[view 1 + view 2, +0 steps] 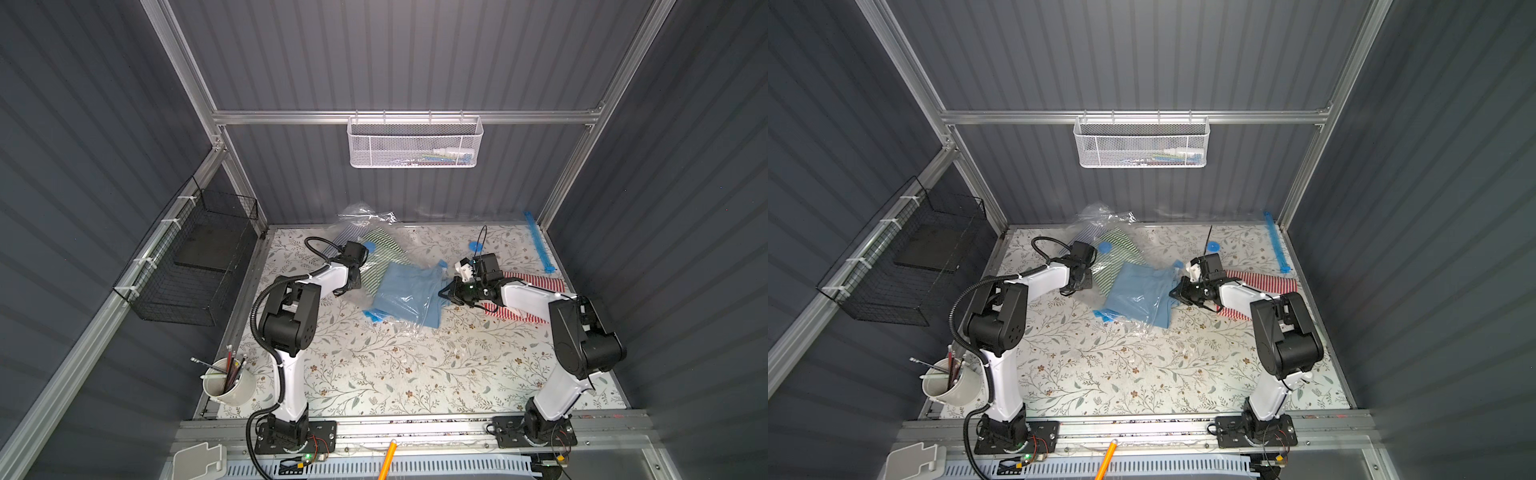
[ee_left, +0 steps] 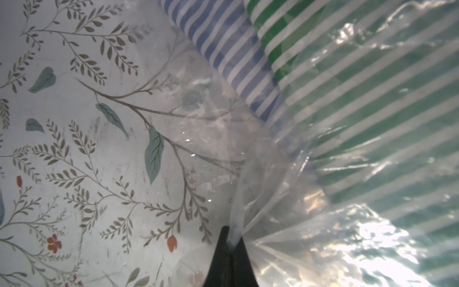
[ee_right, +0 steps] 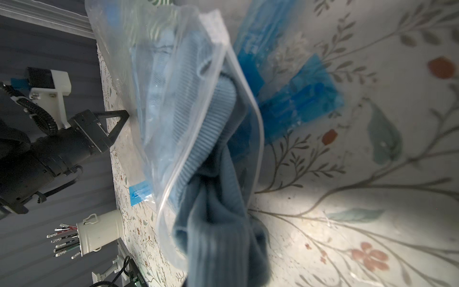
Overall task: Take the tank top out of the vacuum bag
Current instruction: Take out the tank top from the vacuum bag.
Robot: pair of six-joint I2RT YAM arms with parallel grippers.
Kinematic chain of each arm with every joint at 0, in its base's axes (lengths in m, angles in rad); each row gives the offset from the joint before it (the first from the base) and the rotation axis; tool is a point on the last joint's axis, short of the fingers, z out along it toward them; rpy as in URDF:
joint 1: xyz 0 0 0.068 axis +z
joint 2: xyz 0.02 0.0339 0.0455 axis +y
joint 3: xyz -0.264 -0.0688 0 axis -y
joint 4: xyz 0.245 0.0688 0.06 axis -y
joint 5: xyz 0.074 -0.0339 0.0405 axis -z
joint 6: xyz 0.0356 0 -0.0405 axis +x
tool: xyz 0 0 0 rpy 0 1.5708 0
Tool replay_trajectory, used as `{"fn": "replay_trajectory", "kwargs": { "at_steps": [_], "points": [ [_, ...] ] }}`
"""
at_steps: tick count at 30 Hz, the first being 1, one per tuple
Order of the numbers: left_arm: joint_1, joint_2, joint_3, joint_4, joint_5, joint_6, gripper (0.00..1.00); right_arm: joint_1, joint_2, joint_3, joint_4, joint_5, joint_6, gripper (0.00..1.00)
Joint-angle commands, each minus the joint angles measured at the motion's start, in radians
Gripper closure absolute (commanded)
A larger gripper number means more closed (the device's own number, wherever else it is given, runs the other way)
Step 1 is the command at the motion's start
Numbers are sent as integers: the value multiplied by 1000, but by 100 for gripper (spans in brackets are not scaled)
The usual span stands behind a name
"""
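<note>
Tank top of light blue ribbed knit (image 1: 409, 291), partly out of the clear plastic vacuum bag (image 3: 161, 74) on the floral-patterned bench (image 1: 395, 374).
The right gripper (image 1: 442, 293) is clenched on the tank top's free end at the bag's mouth. The left gripper (image 2: 232, 238) pinches the bag's film at its opposite side, beside green-and-white striped cloth (image 2: 372, 111). Red-and-white striped cloth (image 1: 536, 282) lies beyond the bag's mouth.
</note>
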Motion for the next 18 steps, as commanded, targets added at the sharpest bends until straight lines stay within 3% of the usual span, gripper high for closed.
{"fn": "replay_trajectory", "kwargs": {
  "at_steps": [1, 18],
  "points": [
    [24, -43, -31, -19, -36, -26, 100, -26, -43, 2, -34, 9, -32, 100],
    [71, -146, -89, 24, -27, -32, 100, -144, -162, 46, -216, 43, -105, 100]
  ]
}}
